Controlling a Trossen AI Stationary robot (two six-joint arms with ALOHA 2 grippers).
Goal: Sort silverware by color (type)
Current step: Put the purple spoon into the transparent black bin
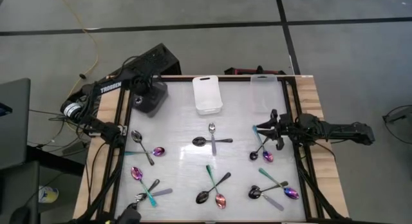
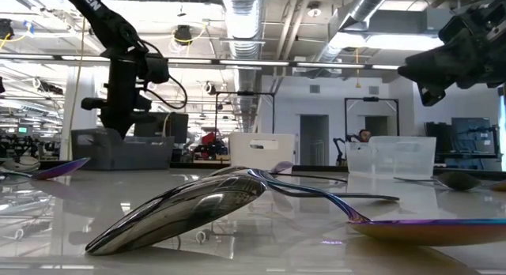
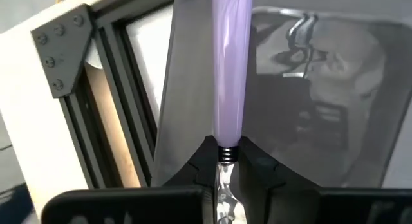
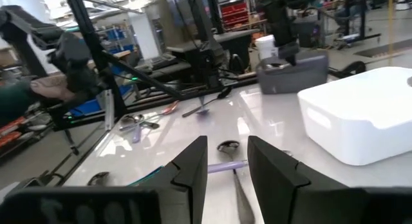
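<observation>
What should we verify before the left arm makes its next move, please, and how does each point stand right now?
1. Left pincer shut on the lilac-handled spoon: ok.
2. Spoon hangs over the dark grey bin: ok.
3. Spoon's bowl end clear of the bin's walls: cannot tell.
4. Right pincer open and empty: ok.
5. Right arm well away from the grey bin: ok.

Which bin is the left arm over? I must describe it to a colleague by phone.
Along the table's far edge stand three small bins in a row. It is the dark grey bin at the left end, beneath the left gripper holding a lavender-handled spoon; its neighbours are the white bin and the clear bin.
</observation>
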